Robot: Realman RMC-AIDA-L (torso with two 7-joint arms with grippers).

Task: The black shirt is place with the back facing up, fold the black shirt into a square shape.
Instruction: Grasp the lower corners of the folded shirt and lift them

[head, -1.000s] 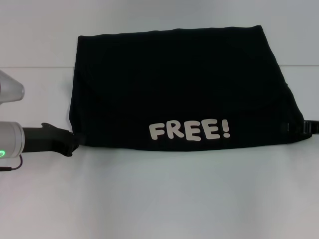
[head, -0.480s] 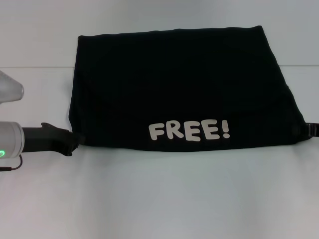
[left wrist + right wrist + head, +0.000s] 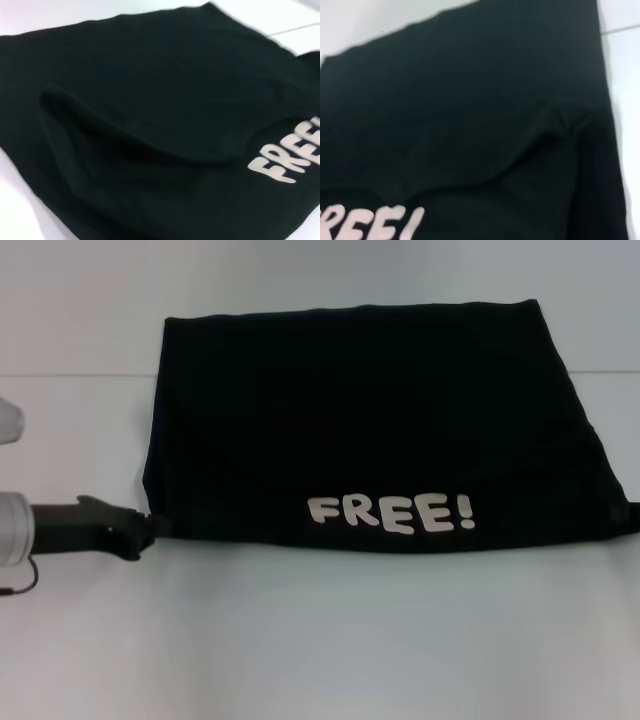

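You see the black shirt (image 3: 370, 425) folded flat on the white table (image 3: 320, 640), its "FREE!" lettering (image 3: 392, 513) at 6 o'clock. The left gripper (image 3: 150, 528) sits at the shirt's 8 o'clock corner; it grips the cloth. The right gripper (image 3: 628, 517) barely shows at the 4 o'clock corner.

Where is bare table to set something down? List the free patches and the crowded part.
Free: the wide strip of white table in front of the black shirt, below its "FREE!" lettering; narrower bare patches beyond the shirt's far edge. Crowded: the shirt's near corners, with the left gripper at one and the right gripper at the other.
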